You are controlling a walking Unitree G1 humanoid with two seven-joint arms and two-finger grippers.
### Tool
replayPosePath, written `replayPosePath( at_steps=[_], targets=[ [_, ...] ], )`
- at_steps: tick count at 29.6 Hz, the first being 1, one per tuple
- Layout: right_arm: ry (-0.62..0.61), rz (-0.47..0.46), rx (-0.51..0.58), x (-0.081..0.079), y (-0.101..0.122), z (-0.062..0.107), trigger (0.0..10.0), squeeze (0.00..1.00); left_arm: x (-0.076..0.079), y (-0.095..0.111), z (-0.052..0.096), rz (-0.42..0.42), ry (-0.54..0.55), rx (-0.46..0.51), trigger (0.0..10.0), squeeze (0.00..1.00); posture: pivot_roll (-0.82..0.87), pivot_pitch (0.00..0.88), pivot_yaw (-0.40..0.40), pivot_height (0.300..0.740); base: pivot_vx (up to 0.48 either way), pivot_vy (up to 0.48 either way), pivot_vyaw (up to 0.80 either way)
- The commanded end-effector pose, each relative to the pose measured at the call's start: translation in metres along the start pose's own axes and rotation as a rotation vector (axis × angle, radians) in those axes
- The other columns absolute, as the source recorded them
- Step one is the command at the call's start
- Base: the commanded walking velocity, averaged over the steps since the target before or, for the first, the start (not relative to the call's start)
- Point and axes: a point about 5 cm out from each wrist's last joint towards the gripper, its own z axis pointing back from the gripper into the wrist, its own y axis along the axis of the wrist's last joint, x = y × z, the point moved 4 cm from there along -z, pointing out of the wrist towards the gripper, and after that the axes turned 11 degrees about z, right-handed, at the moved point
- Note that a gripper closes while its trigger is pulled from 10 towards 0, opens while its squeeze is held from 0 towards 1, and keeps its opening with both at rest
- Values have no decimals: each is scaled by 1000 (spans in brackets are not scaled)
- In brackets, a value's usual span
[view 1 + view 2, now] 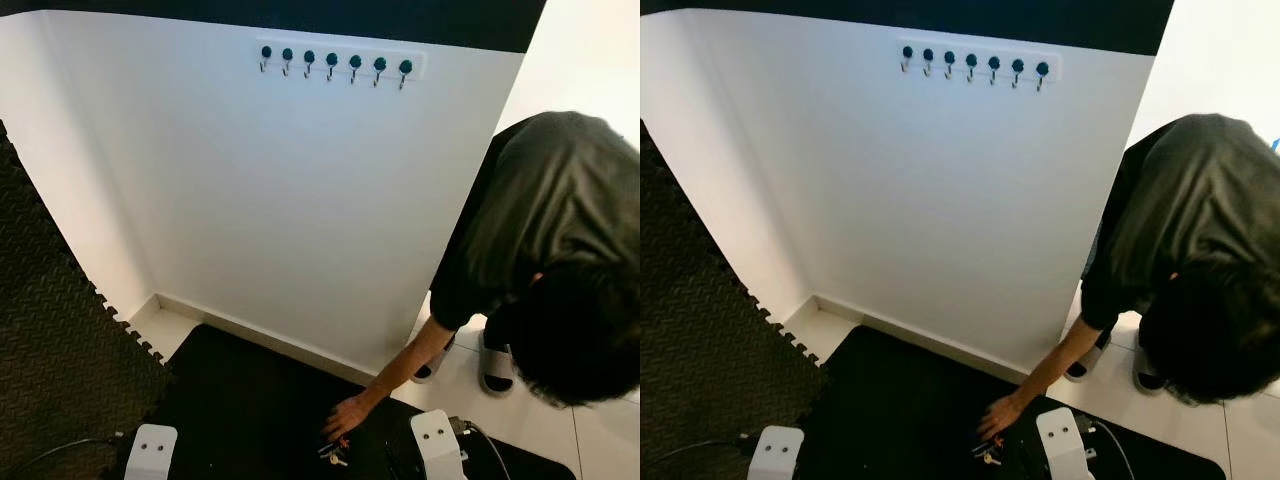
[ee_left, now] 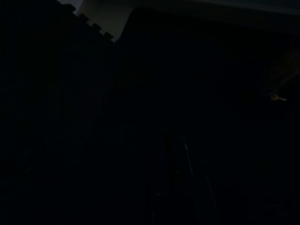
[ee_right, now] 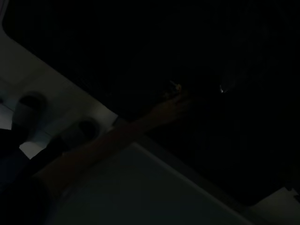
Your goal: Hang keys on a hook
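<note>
A black mat point(image 1: 250, 400) lay on the floor point(image 1: 170, 325) by the white wall. The keys point(image 1: 334, 456) lay on the mat, right under a person's hand point(image 1: 347, 415) and touching its fingers. A dark bumpy foam mat point(image 1: 50, 340) covered the floor well away from that hand. Pale tiles point(image 1: 520, 425) lay behind the person's arm, with their sandals point(image 1: 495, 365) on them.

1. A home entryway corner: a white wall rack of teal-knobbed metal hooks point(image 1: 334, 63) sits high on a plain white wall point(image 1: 280, 200).
2. Pale floor tiles point(image 1: 520, 415) meet a black floor mat point(image 1: 260, 410).
</note>
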Motion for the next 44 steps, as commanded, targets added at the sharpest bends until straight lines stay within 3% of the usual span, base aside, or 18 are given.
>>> replayPosePath(
  at_steps=[1, 37, 44],
  targets=[
    [18, 0, -18, -7, -6, 4, 10000, 0, -3, -7, 4, -8, 8, -15, 10000, 0, 74, 140, 13, 740, 0, 0, 0],
    [19, -12, -11, -8, 0, -3, 10000, 0, 2, 3, -4, -47, -19, 15, 10000, 0, 77, 117, 14, 740, 0, 0, 0],
    [14, -19, -23, -6, -2, -3, 10000, 0, 2, 3, -4, -50, -22, 13, 10000, 0, 74, 114, 15, 740, 0, 0, -767]
  ],
)
